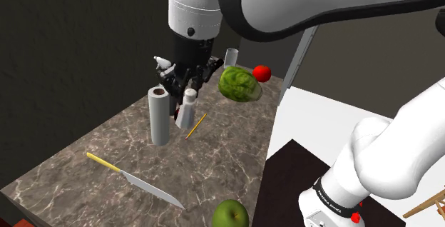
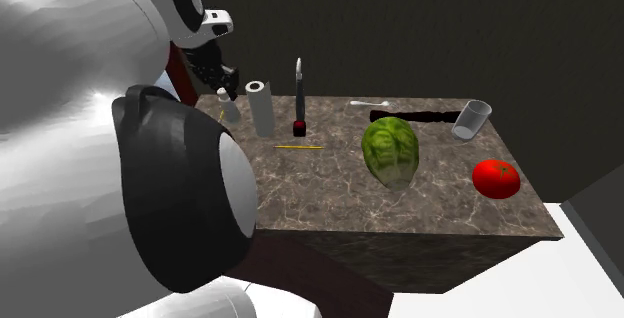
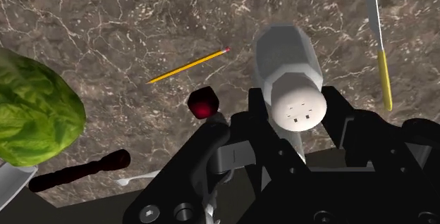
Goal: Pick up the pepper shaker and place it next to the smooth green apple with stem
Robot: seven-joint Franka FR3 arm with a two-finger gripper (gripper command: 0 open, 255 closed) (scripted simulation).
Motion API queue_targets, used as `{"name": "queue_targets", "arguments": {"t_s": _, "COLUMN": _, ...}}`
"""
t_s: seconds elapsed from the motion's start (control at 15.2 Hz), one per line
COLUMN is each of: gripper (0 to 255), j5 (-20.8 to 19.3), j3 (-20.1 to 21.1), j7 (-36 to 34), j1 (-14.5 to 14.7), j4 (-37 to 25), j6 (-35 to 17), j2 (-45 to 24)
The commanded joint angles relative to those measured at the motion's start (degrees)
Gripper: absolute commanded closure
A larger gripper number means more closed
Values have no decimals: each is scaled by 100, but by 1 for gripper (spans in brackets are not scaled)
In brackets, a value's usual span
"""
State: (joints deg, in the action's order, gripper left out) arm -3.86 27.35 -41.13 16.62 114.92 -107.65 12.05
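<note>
Countertop (image 1: 78, 179), veined brown stone; dark walls (image 1: 71, 33); tool (image 3: 297, 113) clasps pepper shaker (image 3: 283, 55).

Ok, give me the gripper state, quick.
Gripper: closed on the pepper shaker, fingers clasping it at either side near its cap.

Claw (image 1: 188, 90) gripping grey shaker (image 1: 188, 111), paper roll (image 1: 159, 115) beside, green apple (image 1: 230, 214) well apart
</note>
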Motion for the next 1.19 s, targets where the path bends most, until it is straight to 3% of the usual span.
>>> {"name": "queue_targets", "arguments": {"t_s": 0.0, "gripper": 255, "j5": 20, "j3": 188, "j7": -302, "j1": 117, "j4": -42, "j6": 73, "j2": 0}}
{"name": "queue_targets", "arguments": {"t_s": 0.4, "gripper": 255, "j5": -175, "j3": 802, "j7": -1270, "j1": 411, "j4": -557, "j6": 299, "j2": -463}}
{"name": "queue_targets", "arguments": {"t_s": 0.79, "gripper": 255, "j5": -626, "j3": 1379, "j7": -2310, "j1": 786, "j4": -1305, "j6": 607, "j2": -1219}}
{"name": "queue_targets", "arguments": {"t_s": 1.12, "gripper": 255, "j5": -656, "j3": 1369, "j7": -2378, "j1": 791, "j4": -941, "j6": 234, "j2": -1239}}
